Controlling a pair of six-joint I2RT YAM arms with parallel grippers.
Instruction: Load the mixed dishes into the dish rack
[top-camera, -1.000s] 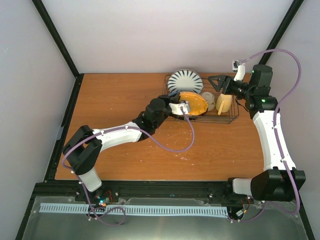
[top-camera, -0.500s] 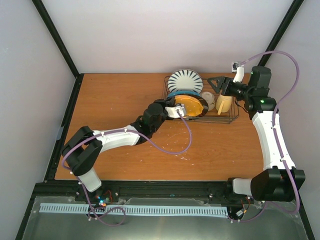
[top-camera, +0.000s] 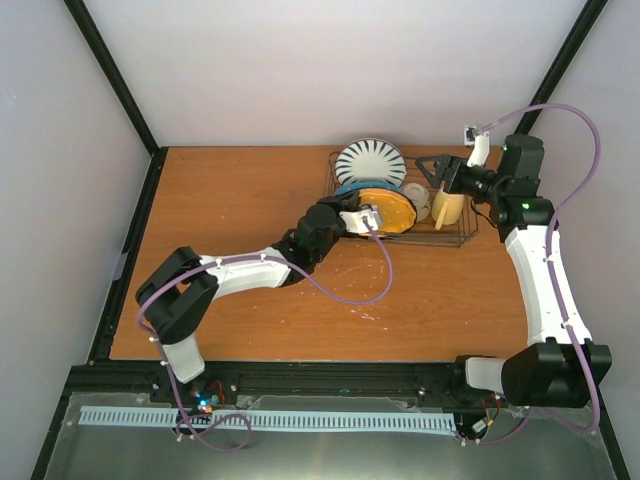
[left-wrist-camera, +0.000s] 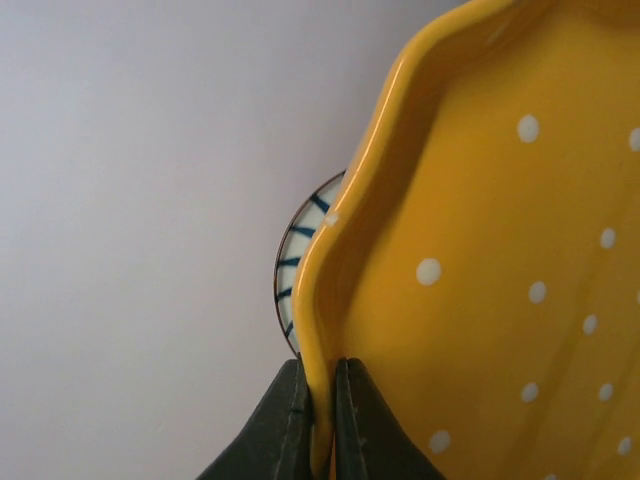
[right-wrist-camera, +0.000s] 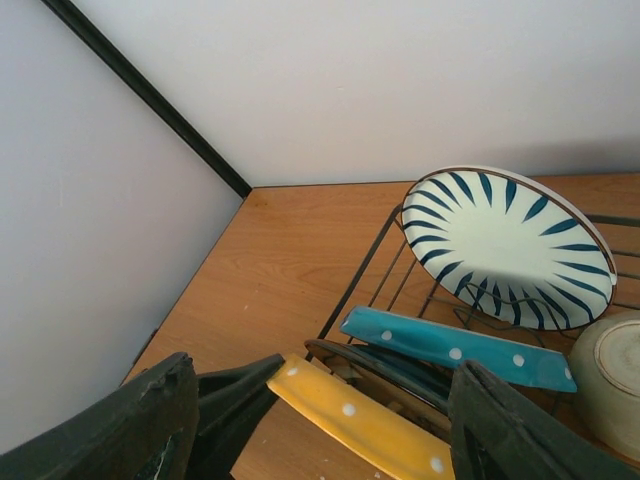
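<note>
Left gripper (left-wrist-camera: 320, 378) pinches the rim of the polka-dot yellow plate (left-wrist-camera: 480, 250), seating it in the dish rack (top-camera: 468, 228); probably just release next. Right gripper (top-camera: 432, 168) hangs spread.

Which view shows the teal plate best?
Right wrist: the teal plate shows a long stretch of its dotted rim, between the striped plate and the yellow plate. Top external gives only a teal sliver behind the yellow plate. Left wrist doesn't show it.
</note>
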